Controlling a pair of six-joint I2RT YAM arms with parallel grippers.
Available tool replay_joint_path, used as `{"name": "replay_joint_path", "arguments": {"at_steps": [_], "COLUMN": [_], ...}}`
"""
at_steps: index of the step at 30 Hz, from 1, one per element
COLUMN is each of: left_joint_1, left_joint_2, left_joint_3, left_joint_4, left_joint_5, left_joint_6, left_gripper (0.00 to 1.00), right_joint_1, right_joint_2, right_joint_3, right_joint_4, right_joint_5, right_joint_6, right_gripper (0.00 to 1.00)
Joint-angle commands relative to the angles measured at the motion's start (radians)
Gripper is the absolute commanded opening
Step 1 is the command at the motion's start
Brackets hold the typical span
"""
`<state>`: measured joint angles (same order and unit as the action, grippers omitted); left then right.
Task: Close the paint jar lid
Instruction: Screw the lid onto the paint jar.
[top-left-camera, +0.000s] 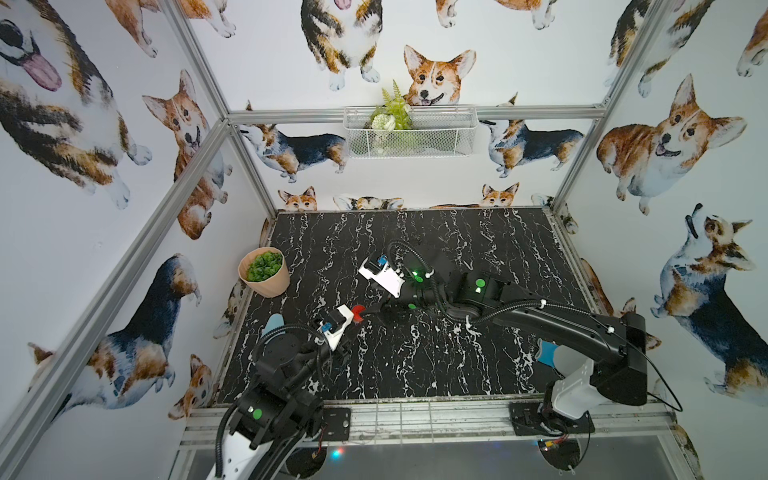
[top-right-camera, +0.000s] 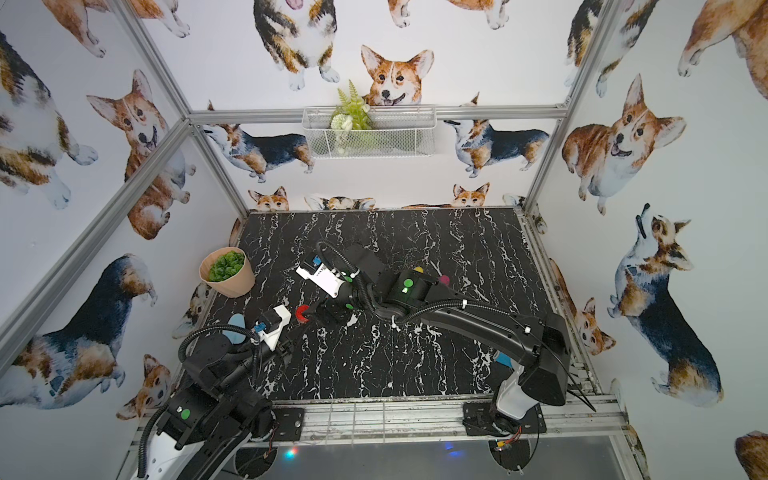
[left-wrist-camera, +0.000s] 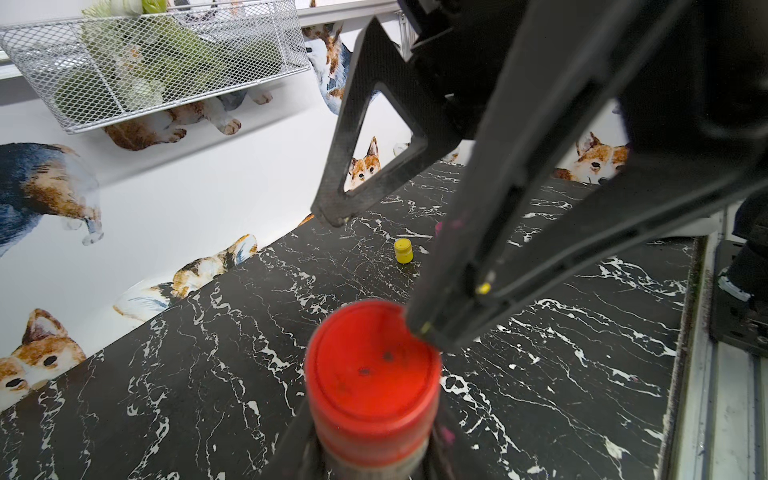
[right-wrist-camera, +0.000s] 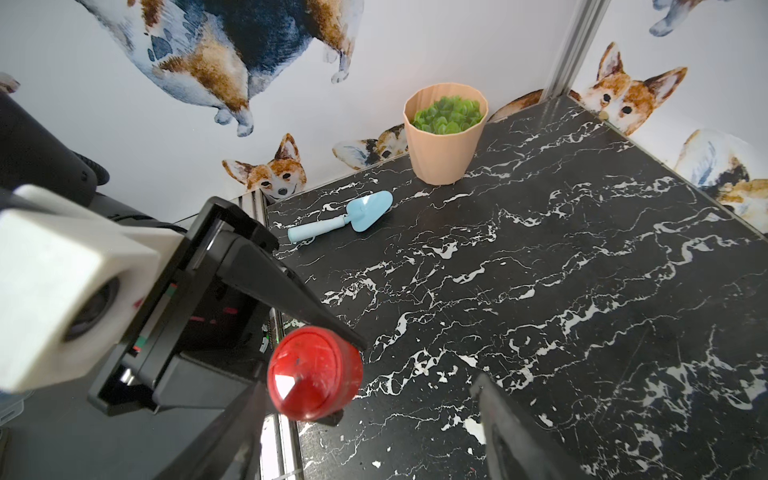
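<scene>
Far left on the table (top-left-camera: 415, 374), hard by the wall: pot (top-left-camera: 264, 272) of green leaves, upright. Just nearer the front: trowel (right-wrist-camera: 345, 216), blue, flat on the marble, blade end toward the pot; half hidden behind the left arm in both top views. Next, left gripper (top-left-camera: 355, 320): extends from the front left corner, clamps the jar (left-wrist-camera: 370, 440) by its body, holds it upright a little left of the table's middle. Raised off the marble or resting on it, cannot tell. Lid (left-wrist-camera: 372, 365): red, sits level on top of the jar, shows two small dark specks on its face in the left wrist view. Screwed home or merely set on, cannot tell. Right beside it, right gripper (right-wrist-camera: 368, 386): extends from the right, low over the table, jaws apart, gripping nothing. Sets one finger (left-wrist-camera: 440, 320) at the lid's rim, seemingly touching; holds the other finger (left-wrist-camera: 330, 210) well clear beyond the jar. High on the back wall, about midway: wire basket (top-left-camera: 409, 131) with a fern in it. Farther right on the table, past the right arm's wrist: yellow jar (left-wrist-camera: 403, 250), capped, upright, apart from the rest; near it, pink jar (top-right-camera: 444, 279), mostly hidden by the arm.
</scene>
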<state>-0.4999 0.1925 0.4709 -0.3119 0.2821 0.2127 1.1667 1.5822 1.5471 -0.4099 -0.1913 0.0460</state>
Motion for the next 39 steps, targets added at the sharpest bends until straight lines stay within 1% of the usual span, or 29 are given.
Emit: {"name": "replay_joint_path", "arguments": {"at_steps": [1, 6, 10, 13, 14, 15, 20, 23, 27, 29, 30, 31, 32, 34, 39], "left_joint_1": [-0.002, 0.0, -0.001, 0.0, -0.002, 0.0, -0.001, 0.0, -0.001, 0.0, -0.001, 0.0, -0.001, -0.001, -0.001], "left_joint_2": [-0.001, -0.001, -0.001, -0.002, -0.002, -0.002, -0.002, -0.001, -0.002, -0.001, -0.003, -0.002, -0.002, -0.002, -0.001], "left_joint_3": [0.005, 0.005, 0.005, 0.005, 0.005, 0.005, 0.005, 0.005, 0.005, 0.005, 0.005, 0.005, 0.005, 0.005, 0.003], "left_joint_4": [0.028, 0.03, 0.03, 0.029, 0.029, 0.029, 0.03, 0.03, 0.03, 0.029, 0.029, 0.03, 0.029, 0.029, 0.029], "left_joint_5": [0.006, 0.006, 0.004, 0.002, 0.002, 0.0, 0.0, -0.001, -0.001, -0.002, -0.003, -0.003, -0.003, -0.006, -0.009], "left_joint_6": [0.002, 0.003, 0.002, 0.002, 0.003, 0.003, 0.004, 0.004, 0.004, 0.004, 0.004, 0.004, 0.004, 0.004, 0.002], "left_gripper": [0.26, 0.26, 0.26, 0.26, 0.26, 0.26, 0.26, 0.26, 0.26, 0.26, 0.26, 0.26, 0.26, 0.26, 0.28], "right_joint_1": [0.028, 0.055, 0.067, 0.071, 0.073, 0.073, 0.083, 0.085, 0.084, 0.085, 0.085, 0.085, 0.085, 0.085, 0.084], "right_joint_2": [0.026, 0.039, 0.04, 0.048, 0.052, 0.056, 0.065, 0.07, 0.075, 0.074, 0.074, 0.075, 0.076, 0.073, 0.064], "right_joint_3": [0.027, 0.039, 0.043, 0.05, 0.053, 0.056, 0.061, 0.062, 0.067, 0.068, 0.07, 0.072, 0.073, 0.071, 0.064], "right_joint_4": [-0.026, -0.028, -0.023, -0.03, -0.034, -0.039, -0.043, -0.042, -0.044, -0.044, -0.044, -0.044, -0.044, -0.041, -0.038], "right_joint_5": [0.019, 0.055, 0.098, 0.109, 0.111, 0.113, 0.123, 0.128, 0.125, 0.123, 0.126, 0.13, 0.131, 0.135, 0.128], "right_joint_6": [-0.014, -0.023, -0.031, -0.036, -0.035, -0.035, -0.041, -0.043, -0.043, -0.043, -0.04, -0.039, -0.04, -0.04, -0.047], "right_gripper": [0.74, 0.73, 0.67, 0.64, 0.6, 0.59, 0.57, 0.5, 0.46, 0.36, 0.27, 0.22, 0.19, 0.18, 0.18]}}
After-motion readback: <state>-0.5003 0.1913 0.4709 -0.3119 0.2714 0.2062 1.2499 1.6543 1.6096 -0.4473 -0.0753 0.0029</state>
